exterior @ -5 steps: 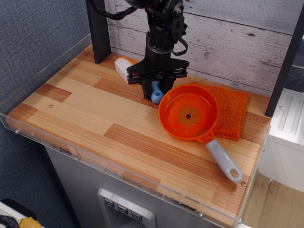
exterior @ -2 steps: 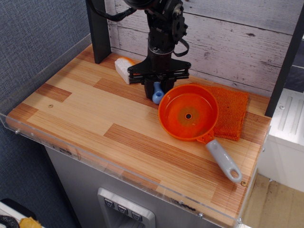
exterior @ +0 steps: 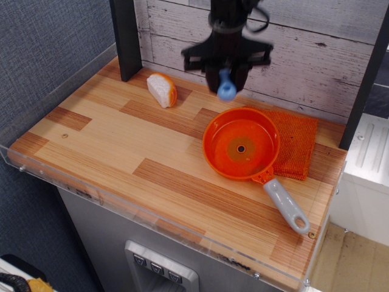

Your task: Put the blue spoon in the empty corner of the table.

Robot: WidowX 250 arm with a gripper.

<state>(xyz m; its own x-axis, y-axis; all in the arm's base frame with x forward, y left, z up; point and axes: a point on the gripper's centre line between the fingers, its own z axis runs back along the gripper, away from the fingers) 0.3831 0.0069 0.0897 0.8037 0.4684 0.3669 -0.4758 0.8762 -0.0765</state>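
Nearest the camera lay the bare near-left corner (exterior: 64, 135) of the striped wooden table (exterior: 152, 152) with its clear acrylic rim. Farther in sat the orange pan with a grey handle (exterior: 241, 144), resting partly on an orange woven cloth (exterior: 298, 143). A white-and-orange bread-like piece (exterior: 162, 89) lay toward the back left. Above the rear of the table, the black gripper (exterior: 226, 76) hung in the air, clamped on the small light-blue-handled spoon (exterior: 227, 88), which dangled clear of the wood.
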